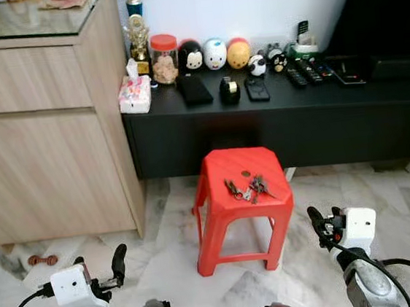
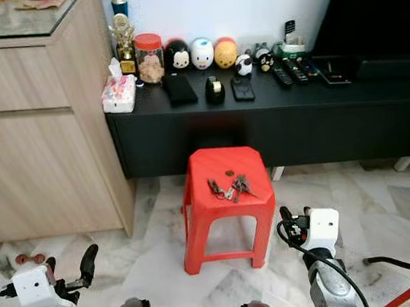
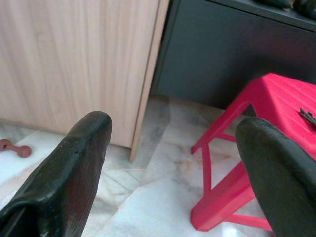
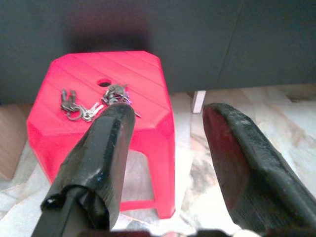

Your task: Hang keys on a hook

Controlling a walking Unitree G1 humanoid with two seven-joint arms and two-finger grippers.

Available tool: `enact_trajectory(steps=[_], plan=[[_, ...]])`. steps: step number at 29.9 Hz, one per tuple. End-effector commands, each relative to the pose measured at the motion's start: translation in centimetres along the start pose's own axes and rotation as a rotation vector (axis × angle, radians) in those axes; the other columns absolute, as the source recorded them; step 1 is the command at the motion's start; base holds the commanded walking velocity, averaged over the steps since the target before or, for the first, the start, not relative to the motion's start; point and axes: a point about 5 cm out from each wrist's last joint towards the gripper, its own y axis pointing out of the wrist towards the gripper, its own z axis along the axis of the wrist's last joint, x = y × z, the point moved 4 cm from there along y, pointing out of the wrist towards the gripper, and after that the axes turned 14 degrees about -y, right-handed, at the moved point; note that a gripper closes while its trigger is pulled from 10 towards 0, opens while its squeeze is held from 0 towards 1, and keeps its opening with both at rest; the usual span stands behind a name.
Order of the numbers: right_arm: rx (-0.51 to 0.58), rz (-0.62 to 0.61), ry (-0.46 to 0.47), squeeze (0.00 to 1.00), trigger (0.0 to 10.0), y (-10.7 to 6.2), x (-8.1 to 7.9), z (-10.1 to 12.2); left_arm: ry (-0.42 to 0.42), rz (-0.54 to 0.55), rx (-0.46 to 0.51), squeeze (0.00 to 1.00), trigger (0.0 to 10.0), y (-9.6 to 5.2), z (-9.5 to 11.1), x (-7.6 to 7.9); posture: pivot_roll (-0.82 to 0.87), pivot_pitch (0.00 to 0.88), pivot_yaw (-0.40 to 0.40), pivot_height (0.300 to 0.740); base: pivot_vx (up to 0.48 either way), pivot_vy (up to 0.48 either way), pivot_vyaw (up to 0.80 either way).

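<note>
Right gripper [image 4: 168,148]: fingers spread wide, holding nothing, low and just right of the red stool [image 1: 243,201], pointed toward its top. Left gripper [image 3: 173,163]: fingers likewise parted and empty, hovering over the marble floor [image 1: 171,252] to the stool's left, near the wooden cabinet [image 1: 40,119].

Keys [image 1: 247,188]: one loose bunch lay on the stool's seat, just in front of its centre hole (ring and blades splayed).

Black console [image 1: 274,113]: stood behind the stool, carrying a tissue pack [image 1: 135,95], a red-lidded jar [image 1: 164,58], round toy figures [image 1: 214,53] and remotes [image 1: 309,71].
</note>
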Motion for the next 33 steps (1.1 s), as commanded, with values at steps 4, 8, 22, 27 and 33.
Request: enact_trajectory(steps=[4, 8, 22, 27, 33], plan=[[0.019, -0.039, -0.023, 0.00, 10.0, 0.2, 1.4, 0.5, 0.007, -0.035, 0.005, 0.00, 10.0, 0.4, -0.1, 1.0, -0.05, 0.026, -0.120, 0.638, 0.282, 0.000, 0.00], [0.030, -0.046, -0.031, 0.00, 10.0, 0.5, 1.6, 0.9, 0.010, -0.028, 0.004, 0.00, 10.0, 0.3, -0.2, 0.8, -0.05, 0.034, -0.124, 0.638, 0.288, 0.000, 0.32], [0.007, -0.050, 0.005, 0.00, 10.0, 1.1, 1.6, 0.5, 0.023, -0.038, 0.029, 0.00, 10.0, 1.2, 0.2, 0.9, -0.04, 0.062, -0.126, 0.638, 0.306, 0.000, 0.07], [-0.010, -0.066, 0.027, 0.00, 10.0, 1.3, 1.6, 0.3, 0.027, -0.042, 0.028, 0.00, 10.0, 1.2, 0.1, 0.9, -0.04, 0.068, -0.126, 0.638, 0.308, 0.000, 0.00], [-0.035, -0.076, 0.043, 0.00, 10.0, 1.2, 1.7, -0.2, 0.042, -0.042, 0.016, 0.00, 10.0, 1.1, -0.2, 0.9, -0.04, 0.071, -0.126, 0.638, 0.152, 0.000, -0.30]])
